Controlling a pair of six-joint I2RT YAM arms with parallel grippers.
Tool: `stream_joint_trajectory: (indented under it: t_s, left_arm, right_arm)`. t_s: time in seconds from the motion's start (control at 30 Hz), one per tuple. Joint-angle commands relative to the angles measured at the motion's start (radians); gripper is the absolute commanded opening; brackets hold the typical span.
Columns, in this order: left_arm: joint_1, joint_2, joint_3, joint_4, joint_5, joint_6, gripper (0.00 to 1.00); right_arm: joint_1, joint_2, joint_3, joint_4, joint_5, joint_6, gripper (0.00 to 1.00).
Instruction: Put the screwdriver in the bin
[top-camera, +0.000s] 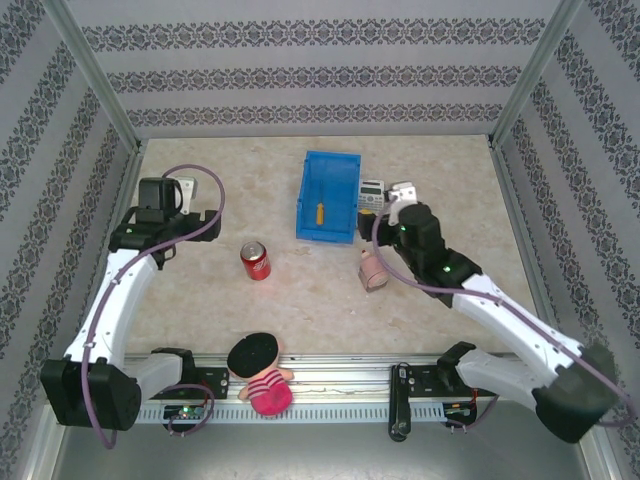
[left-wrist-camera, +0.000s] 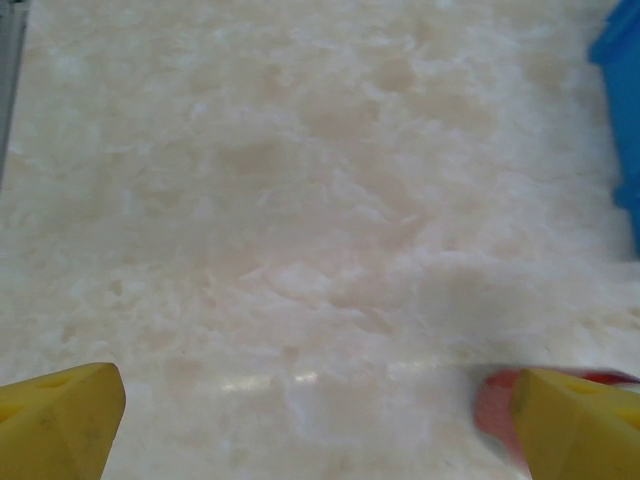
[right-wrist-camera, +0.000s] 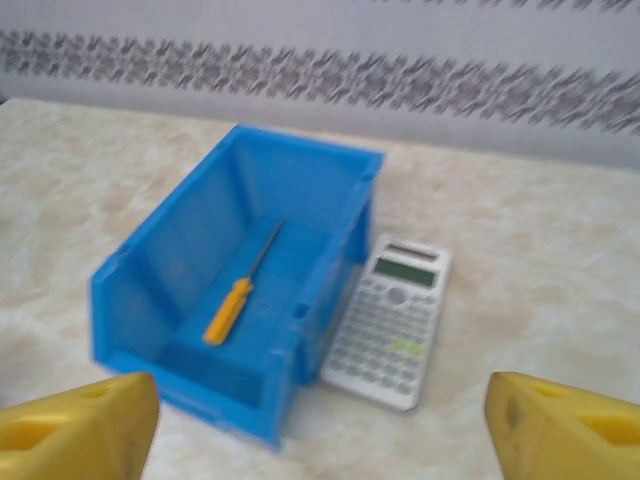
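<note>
The screwdriver (right-wrist-camera: 243, 285) is seen lying flat on the floor of the bin (right-wrist-camera: 165, 265), handle toward the right gripper (right-wrist-camera: 320, 415) and shaft pointing to the far wall, free of any grip. The bin stands upright on the table (top-camera: 250, 190), with a calculator (right-wrist-camera: 390, 320) just beside its right wall.

The right gripper is held above the table just short of the bin and calculator. Its fingers (right-wrist-camera: 80, 425) are spread wide and nothing is carried between them. The left gripper (left-wrist-camera: 315, 415) is held well apart from the bin, low over bare table, likewise spread wide and empty. A can (top-camera: 256, 261) stands near it.

The placing step is judged to be done, since the tool lies inside the walls with nothing gripping it. What is left is judged to be the retreat. For that, the right arm would need to be lifted and drawn back toward its base without the bin's near rim or the calculator being clipped, since a nudge could shift the bin. A small pink object (top-camera: 372, 268) lies just beside that arm and should be cleared as well. No further grasp is called for, and the left arm need not be brought in
</note>
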Motion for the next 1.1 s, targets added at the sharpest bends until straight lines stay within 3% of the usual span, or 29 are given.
stream_joint_trajectory:
  t_s: [0.0,0.13,0.27,0.5,0.63,1.07]
  left_arm:
    - [-0.007,0.011,-0.065,0.238,-0.101,-0.051,0.99]
    - [-0.001,0.031,-0.178,0.452,-0.116,-0.082,0.99]
    - [0.013,0.074,-0.31,0.684,-0.098,-0.087,0.99]
    - [0.034,0.189,-0.463,0.988,-0.061,-0.084,0.99]
    - [0.04,0.234,-0.581,1.246,-0.063,-0.062,0.99]
    - [0.07,0.485,-0.751,1.813,-0.004,-0.087,0.99]
  right_arm:
    - [-0.061,-0.079,-0.05,0.102,0.037,-0.018,0.89]
    - [-0.176,-0.104,-0.067,0.045,-0.029,0.017,0.9]
    - [-0.233,-0.127,-0.13,0.051,0.02,0.05,0.92]
    - [-0.272,-0.173,-0.262,0.117,0.046,0.075,0.93]
    - [-0.298,-0.195,-0.295,0.12,0.086,0.031,0.94]
    - [-0.436,-0.24,-0.557,0.425,0.085,-0.061,0.95]
